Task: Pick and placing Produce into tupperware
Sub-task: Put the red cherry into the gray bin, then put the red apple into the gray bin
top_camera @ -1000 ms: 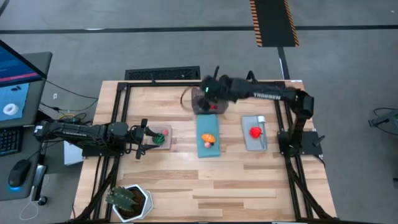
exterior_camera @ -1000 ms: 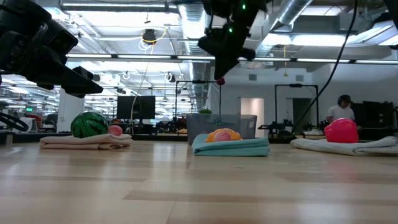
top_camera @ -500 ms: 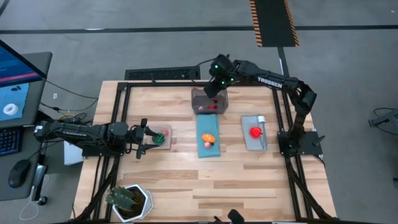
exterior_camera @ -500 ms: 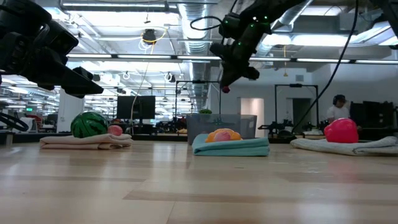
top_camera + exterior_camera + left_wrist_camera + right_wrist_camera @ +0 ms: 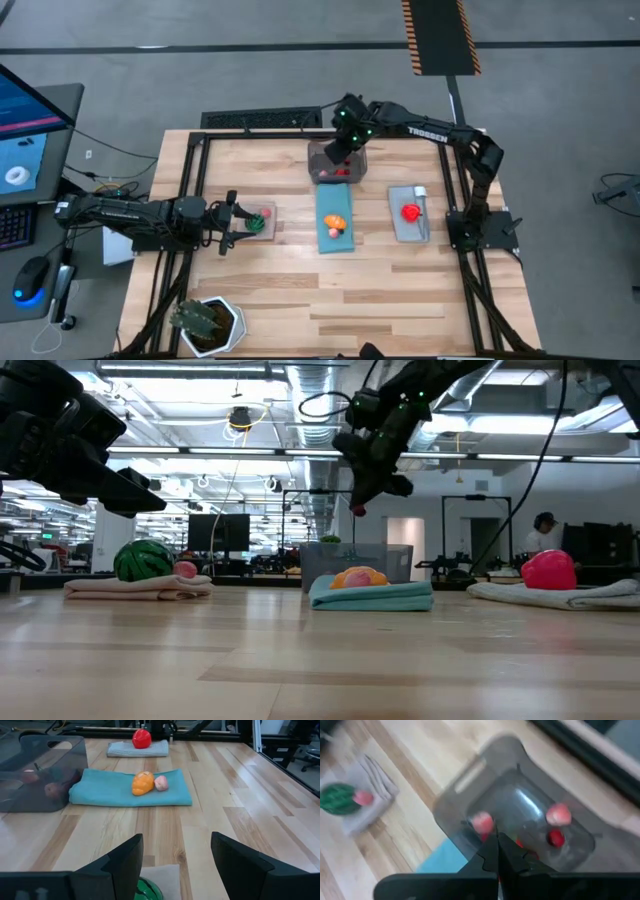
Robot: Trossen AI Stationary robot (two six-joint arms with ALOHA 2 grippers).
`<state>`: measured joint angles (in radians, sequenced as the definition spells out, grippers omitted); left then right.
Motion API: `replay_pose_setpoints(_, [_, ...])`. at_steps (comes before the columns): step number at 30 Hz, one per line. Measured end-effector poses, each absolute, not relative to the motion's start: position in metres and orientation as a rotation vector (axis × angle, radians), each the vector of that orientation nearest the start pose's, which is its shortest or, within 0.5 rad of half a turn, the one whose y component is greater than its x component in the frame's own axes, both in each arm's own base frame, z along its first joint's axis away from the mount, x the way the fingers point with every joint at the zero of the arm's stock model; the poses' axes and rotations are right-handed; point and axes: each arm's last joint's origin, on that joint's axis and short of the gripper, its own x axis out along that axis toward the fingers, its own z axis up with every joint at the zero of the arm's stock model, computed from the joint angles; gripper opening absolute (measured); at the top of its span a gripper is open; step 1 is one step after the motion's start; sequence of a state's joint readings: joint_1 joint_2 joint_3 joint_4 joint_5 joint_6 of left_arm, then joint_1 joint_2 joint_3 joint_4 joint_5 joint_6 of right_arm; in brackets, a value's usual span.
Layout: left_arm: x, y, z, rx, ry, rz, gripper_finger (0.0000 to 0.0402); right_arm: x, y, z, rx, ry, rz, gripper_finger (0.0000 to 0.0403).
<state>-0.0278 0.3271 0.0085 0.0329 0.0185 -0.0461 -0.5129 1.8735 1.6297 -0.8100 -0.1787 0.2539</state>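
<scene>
The left gripper (image 5: 175,865) waits with fingers spread, a green melon-like piece (image 5: 149,889) just below and between them, mostly cut off. Beyond its fingertips lie an orange piece (image 5: 142,783) and a pink one (image 5: 161,782) on the teal cloth (image 5: 100,792) — small, light, hard-looking toys, likely slippery and best pinched across the middle. Farther off, the right gripper (image 5: 357,508) hangs above the tupperware (image 5: 470,795), fingers pressed together on a tiny red piece (image 5: 357,510). The pieces inside the box are blurred — I cannot tell their kinds.
</scene>
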Motion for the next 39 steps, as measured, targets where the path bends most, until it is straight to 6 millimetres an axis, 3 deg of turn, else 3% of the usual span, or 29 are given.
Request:
replay_pose_setpoints(4, [0.114, -0.004, 0.141, -0.045, 0.287, -0.039, 0.0224, 0.35, -0.191, 0.273, 0.585, 0.948, -0.43, 0.0012])
replay_pose_setpoints(10, [0.114, -0.004, 0.141, -0.045, 0.287, -0.039, 0.0224, 0.349, -0.191, 0.273, 0.593, 0.953, -0.436, 0.005])
replay_pose_setpoints(16, [0.114, -0.004, 0.141, -0.044, 0.287, -0.04, 0.0224, 0.351, -0.188, 0.273, 0.588, 0.957, -0.429, 0.0058])
replay_pose_setpoints(22, [0.114, -0.004, 0.141, -0.045, 0.287, -0.039, 0.0224, 0.344, -0.175, 0.267, 0.55, 1.11, -0.377, 0.0059])
replay_pose_setpoints(26, [0.114, -0.004, 0.141, -0.045, 0.287, -0.039, 0.0224, 0.342, -0.157, 0.263, 0.56, 1.227, -0.355, 0.006])
replay_pose_setpoints(33, [0.114, -0.004, 0.141, -0.045, 0.287, -0.039, 0.0224, 0.337, -0.106, 0.263, 0.504, 1.459, -0.367, 0.0064])
replay_pose_setpoints(39, [0.114, -0.004, 0.141, -0.045, 0.287, -0.039, 0.0224, 0.333, -0.061, 0.263, 0.448, 1.625, -0.394, 0.0115])
